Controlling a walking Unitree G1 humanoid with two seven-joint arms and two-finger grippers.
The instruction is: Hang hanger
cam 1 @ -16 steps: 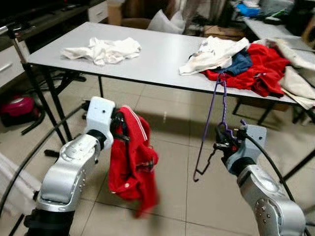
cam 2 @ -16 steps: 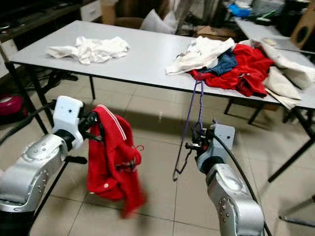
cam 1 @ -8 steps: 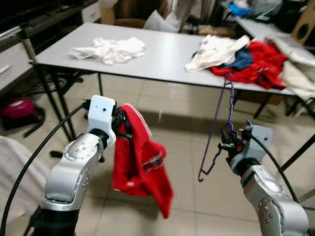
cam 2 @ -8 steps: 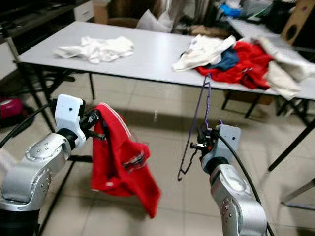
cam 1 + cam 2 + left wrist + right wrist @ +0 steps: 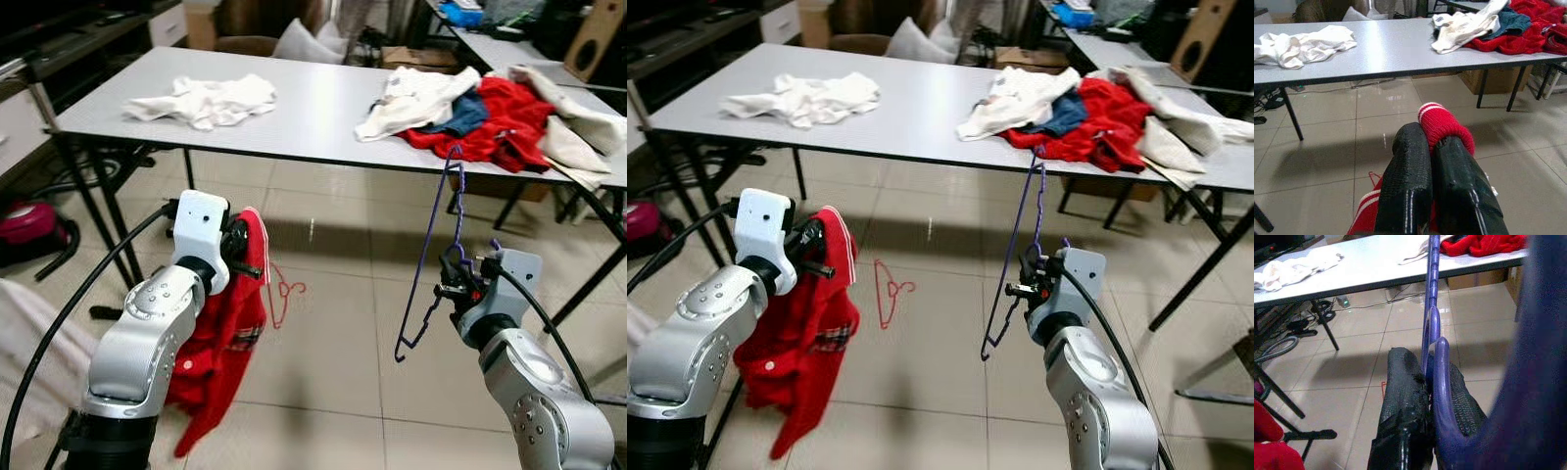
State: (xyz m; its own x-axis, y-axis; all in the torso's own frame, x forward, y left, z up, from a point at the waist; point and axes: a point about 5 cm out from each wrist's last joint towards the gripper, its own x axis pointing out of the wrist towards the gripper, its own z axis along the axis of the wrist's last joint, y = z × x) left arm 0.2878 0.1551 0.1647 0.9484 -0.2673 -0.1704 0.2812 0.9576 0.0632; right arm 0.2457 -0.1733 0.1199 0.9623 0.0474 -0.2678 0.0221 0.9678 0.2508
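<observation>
My right gripper (image 5: 454, 284) is shut on a purple wire hanger (image 5: 1430, 293), held upright at waist height in front of the table, one corner near the table edge. In the right wrist view the black fingers (image 5: 1400, 396) pinch the hanger's wire. My left gripper (image 5: 245, 259) is shut on a red garment with white stripes (image 5: 220, 333), which hangs down beside my left arm toward the floor. The left wrist view shows the fingers (image 5: 1410, 166) clamped on its red cuff (image 5: 1442, 122). A red hanger (image 5: 282, 291) lies on the tiled floor between my arms.
A long grey table (image 5: 313, 117) stands ahead, with a white cloth (image 5: 206, 98) at its left and a heap of red, white and blue clothes (image 5: 480, 113) at its right. Black table legs (image 5: 108, 206) and a pink appliance (image 5: 34, 217) are at the left.
The red garment has swung back from the middle and now hangs under my left arm, uncovering the red hanger on the floor. The view has shifted a little; the right gripper keeps the purple hanger.
</observation>
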